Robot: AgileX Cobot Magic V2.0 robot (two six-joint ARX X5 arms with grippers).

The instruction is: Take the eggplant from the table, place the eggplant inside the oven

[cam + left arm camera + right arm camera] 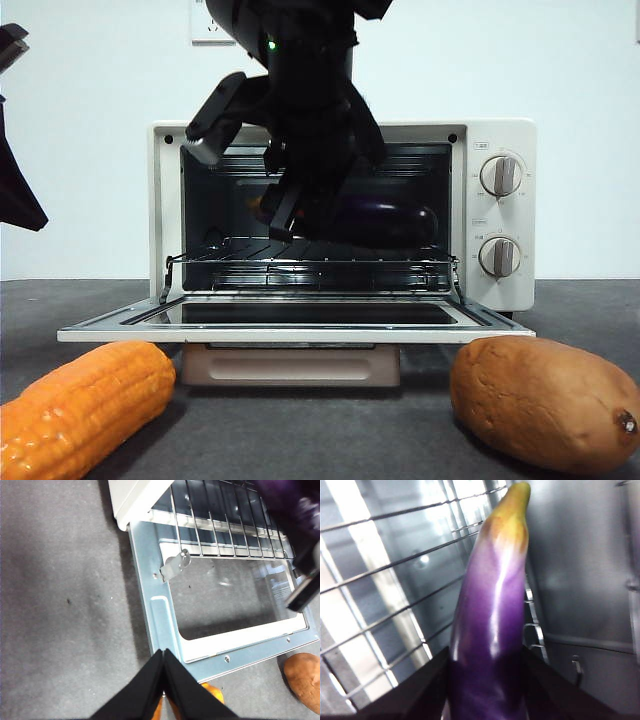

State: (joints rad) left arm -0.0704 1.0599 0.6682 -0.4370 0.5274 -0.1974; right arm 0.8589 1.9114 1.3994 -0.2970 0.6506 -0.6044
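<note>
A: Oven (500, 130) door is seen down; the eggplant (385, 222) is held inside over the rack (300, 258), clamped by the right tool (300, 215).

B: Lowered level before release, ideally. Left tool (164, 672) is kept closed, empty, over the counter (60, 605).

The eggplant (492, 625) is glossy purple, fading to yellow at its tip. The oven (500, 135) is cream with grey knobs. The corn (85, 405) is orange, the sweet potato (545, 400) brown, the table (60, 605) mottled grey.
</note>
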